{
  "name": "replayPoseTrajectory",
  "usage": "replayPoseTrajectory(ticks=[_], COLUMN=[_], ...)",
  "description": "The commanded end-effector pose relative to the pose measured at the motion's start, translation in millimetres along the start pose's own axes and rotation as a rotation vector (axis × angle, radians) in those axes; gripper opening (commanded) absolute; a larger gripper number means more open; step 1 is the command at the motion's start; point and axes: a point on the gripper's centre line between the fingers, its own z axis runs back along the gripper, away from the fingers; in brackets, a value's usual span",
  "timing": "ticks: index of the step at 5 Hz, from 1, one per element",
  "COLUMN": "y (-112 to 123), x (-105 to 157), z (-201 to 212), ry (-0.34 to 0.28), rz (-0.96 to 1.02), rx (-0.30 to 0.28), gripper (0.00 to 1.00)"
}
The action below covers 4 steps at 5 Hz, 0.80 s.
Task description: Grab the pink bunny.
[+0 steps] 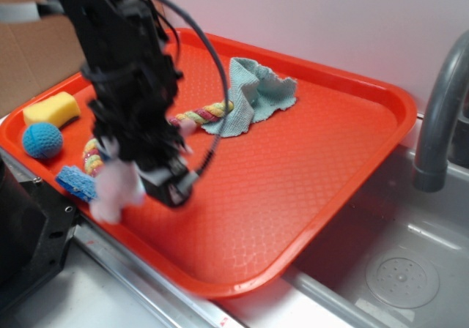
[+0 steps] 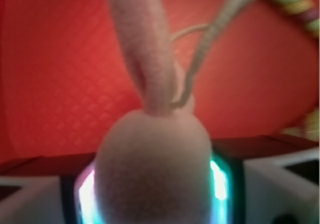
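Pink bunny (image 2: pixel 152 169) squeezed in the gripper (image 2: pixel 152 184), ears pointing away.
Held just over the near-left part of the red tray (image 1: pixel 308 159), beside the colourful rope (image 1: pixel 201 113) and blue sponge (image 1: pixel 77 182).

The tray (image 1: pixel 344 167) sits beside the sink (image 1: pixel 410 269), the faucet (image 1: pixel 440 116) to its right. On the tray's left part lie a sponge (image 1: pixel 51 109), a ball (image 1: pixel 42 140) and a scrubber (image 1: pixel 76 182) — the rope (image 1: pixel 205 113) runs toward a cloth (image 1: pixel 253 94) farther back. The bunny (image 1: pixel 117 189) hangs between the jaws of the gripper (image 1: pixel 150 178) above the tray's front-left edge.
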Motion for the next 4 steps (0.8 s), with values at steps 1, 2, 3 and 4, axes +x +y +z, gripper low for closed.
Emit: replayPoseTrajectory(ticks=[1, 2, 3, 4], y=[41.1, 46.2, 48.3, 45.1], x=[64.8, 73.9, 73.8, 68.4], z=[91.0, 91.2, 91.8, 90.9], ry=[-0.056, -0.029, -0.038, -0.047], rz=[-0.126, -0.150, -0.160, -0.158], rx=[0.040, 0.083, 0.097, 0.099], gripper=[0.00, 0.00, 0.00, 0.00])
